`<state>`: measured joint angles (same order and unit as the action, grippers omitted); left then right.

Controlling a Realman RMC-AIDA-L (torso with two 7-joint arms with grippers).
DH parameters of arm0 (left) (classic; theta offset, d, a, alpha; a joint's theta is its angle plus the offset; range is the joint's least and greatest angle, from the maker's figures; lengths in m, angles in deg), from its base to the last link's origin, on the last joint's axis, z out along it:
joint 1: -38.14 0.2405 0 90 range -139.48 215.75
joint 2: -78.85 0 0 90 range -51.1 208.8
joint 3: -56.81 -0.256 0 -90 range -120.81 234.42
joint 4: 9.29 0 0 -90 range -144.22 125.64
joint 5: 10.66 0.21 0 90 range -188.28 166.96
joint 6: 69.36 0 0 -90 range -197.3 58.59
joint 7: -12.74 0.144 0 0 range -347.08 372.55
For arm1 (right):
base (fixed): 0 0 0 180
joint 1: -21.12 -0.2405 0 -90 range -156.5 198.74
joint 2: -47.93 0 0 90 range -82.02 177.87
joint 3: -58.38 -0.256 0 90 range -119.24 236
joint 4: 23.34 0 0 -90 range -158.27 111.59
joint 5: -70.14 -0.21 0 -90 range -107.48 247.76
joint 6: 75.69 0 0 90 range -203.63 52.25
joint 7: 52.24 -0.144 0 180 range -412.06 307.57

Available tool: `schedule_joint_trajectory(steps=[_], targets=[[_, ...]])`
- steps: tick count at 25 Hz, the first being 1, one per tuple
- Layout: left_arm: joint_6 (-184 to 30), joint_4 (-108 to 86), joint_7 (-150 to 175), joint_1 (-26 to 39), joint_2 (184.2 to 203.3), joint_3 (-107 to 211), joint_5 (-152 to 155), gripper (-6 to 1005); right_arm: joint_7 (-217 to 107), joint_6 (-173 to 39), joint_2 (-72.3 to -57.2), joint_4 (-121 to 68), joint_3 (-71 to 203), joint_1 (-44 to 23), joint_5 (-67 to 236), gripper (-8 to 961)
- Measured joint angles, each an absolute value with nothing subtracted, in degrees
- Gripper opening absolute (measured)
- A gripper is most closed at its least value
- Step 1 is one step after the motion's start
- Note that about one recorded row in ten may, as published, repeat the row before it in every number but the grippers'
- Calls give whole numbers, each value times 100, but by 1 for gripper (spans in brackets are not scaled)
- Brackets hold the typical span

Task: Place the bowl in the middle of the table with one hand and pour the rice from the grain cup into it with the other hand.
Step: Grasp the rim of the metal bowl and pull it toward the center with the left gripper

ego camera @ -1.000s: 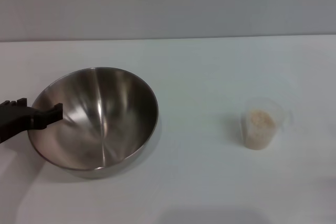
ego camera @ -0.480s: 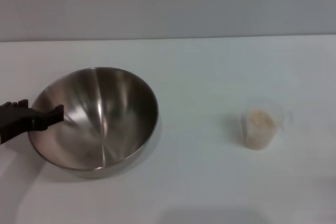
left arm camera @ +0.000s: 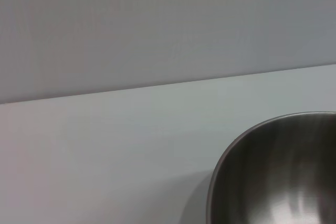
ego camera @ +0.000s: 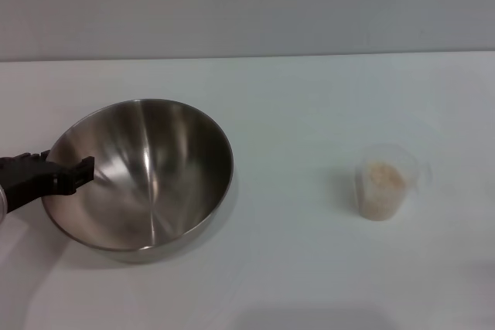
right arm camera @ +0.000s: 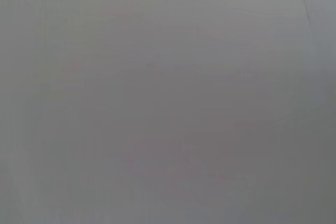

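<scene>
The big shiny bowl [ego camera: 139,174] sits on the left side of the white tabletop [ego camera: 309,268], not in the middle yet. The left hand [ego camera: 58,175] is at the bowl's left rim, with one black finger inside the rim and one outside, so it looks like it is pinching the rim of the bowl. The little clear grain cup [ego camera: 384,182] stands well apart on the right side, upright, with the pale rice [ego camera: 383,177] inside it. No rice is in the bowl. The right hand is not in sight. So the job has only just begun: the bowl must go to the middle, and then the rice must be poured into it.
</scene>
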<state>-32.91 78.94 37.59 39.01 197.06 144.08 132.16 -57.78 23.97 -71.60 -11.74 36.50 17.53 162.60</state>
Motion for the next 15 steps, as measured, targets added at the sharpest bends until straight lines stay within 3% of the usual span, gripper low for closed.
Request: schedule_joint_trajectory(steps=[10, 15], targets=[[-3116, 7879, 3809, 3799, 19708, 14474, 13216, 591, -5778, 2398, -7160, -1182, 3649, 1760, 16260, 821], [-2978, 7861, 3905, 3709, 19706, 14480, 13216, 392, -5778, 2398, -7160, -1183, 3650, 1756, 16260, 821]])
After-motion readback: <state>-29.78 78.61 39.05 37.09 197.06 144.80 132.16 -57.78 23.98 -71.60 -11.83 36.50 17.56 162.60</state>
